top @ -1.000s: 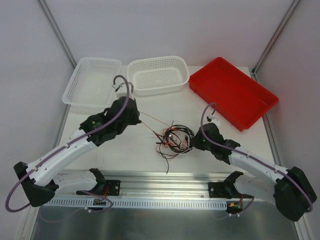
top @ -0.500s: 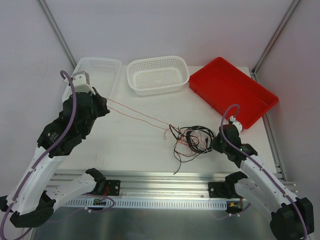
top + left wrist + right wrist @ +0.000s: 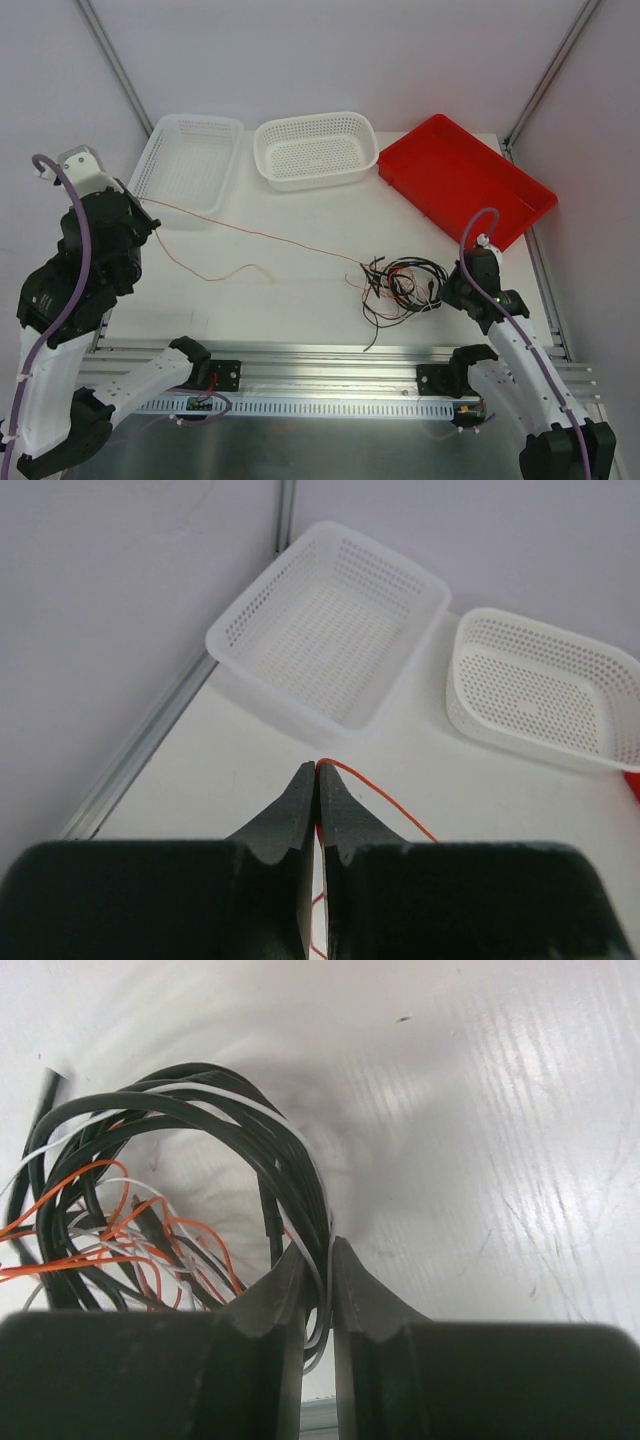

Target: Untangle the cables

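A tangle of black, white and red-orange cables [image 3: 402,284] lies on the table right of centre. My right gripper [image 3: 447,291] is shut on a bunch of black and white cables [image 3: 318,1250] at the tangle's right edge. One thin red-orange cable [image 3: 260,238] runs out of the tangle up and left to my left gripper [image 3: 143,212], which is raised at the far left and shut on it. In the left wrist view that red-orange cable [image 3: 375,792] leaves the closed tips of the left gripper [image 3: 317,769]. A loose length of it [image 3: 215,272] curls on the table below.
Two white perforated baskets [image 3: 188,165] [image 3: 316,148] stand at the back, with a red tray [image 3: 465,183] at the back right. A metal rail [image 3: 320,375] runs along the near table edge between the arm bases.
My left gripper has swung far left and up, drawing the red-orange cable out long from the tangle. My right gripper has pulled the tangle to the right.
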Controlling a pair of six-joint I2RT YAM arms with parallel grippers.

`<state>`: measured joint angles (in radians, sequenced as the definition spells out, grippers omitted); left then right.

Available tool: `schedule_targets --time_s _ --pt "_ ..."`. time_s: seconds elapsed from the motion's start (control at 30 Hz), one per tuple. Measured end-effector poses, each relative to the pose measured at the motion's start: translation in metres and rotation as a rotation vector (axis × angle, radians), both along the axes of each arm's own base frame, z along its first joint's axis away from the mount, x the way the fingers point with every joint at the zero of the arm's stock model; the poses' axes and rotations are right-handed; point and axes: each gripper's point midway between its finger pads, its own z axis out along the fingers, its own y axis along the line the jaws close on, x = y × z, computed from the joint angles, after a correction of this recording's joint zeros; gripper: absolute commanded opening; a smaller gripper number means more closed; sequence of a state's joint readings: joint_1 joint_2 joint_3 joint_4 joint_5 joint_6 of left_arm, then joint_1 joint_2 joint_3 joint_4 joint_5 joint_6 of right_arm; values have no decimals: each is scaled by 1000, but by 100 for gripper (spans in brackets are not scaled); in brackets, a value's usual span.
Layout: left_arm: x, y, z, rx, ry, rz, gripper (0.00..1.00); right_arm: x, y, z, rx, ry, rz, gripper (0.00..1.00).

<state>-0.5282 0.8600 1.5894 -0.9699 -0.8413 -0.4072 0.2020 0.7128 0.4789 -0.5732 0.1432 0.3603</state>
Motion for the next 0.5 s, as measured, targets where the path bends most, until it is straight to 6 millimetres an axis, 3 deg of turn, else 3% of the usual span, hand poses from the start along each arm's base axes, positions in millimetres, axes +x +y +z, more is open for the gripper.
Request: schedule_targets --time_s 0.13,0.23,0.3,0.4,0.47,0.5 --pt "-9 16 11 27 -26 57 0 0 -6 2 -7 6 -9 5" --pt "-4 11 -4 44 8 42 0 -2 -4 1 1 17 12 7" --pt "3 1 -29 62 67 11 0 -3 -2 -1 1 28 39 8" --pt "15 -19 -86 82 203 -61 1 -5 1 -1 -3 43 79 12" --pt "19 -35 -127 72 295 -118 6 -6 4 1 1 41 115 13" --pt "20 -43 -148 60 338 -145 14 -6 6 1 6 40 136 13"
